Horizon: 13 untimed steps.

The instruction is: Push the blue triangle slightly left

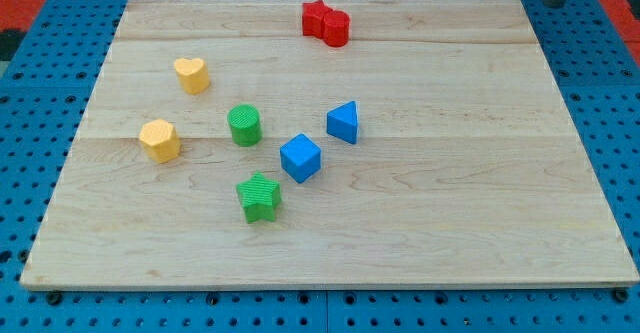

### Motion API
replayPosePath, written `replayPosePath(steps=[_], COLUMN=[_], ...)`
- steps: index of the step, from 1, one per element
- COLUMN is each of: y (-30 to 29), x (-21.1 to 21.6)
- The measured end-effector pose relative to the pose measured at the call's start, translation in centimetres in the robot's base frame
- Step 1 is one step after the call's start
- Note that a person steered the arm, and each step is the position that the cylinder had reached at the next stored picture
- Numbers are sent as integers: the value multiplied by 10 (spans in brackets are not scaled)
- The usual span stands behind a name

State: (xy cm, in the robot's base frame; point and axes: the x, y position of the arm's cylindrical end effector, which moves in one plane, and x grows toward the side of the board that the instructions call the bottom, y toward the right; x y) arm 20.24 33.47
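Note:
The blue triangle (343,123) lies right of the board's middle. A blue cube (300,158) sits just below and left of it, a small gap between them. My tip (551,3) shows as the end of a grey rod at the view's top right corner, just beyond the board's edge. It is far above and to the right of the blue triangle and touches no block.
A green cylinder (244,125) and a green star (259,197) lie left of the blue blocks. A yellow heart (191,74) and a yellow hexagon (160,140) lie further left. Two red blocks (326,22) touch at the top edge of the wooden board (480,223).

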Motion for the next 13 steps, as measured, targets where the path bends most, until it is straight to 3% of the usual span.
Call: replayPosePath(steps=[4, 5, 7, 8, 9, 13], y=[-3, -6, -78, -184, -205, -239], x=[2, 27, 178, 217, 234, 234])
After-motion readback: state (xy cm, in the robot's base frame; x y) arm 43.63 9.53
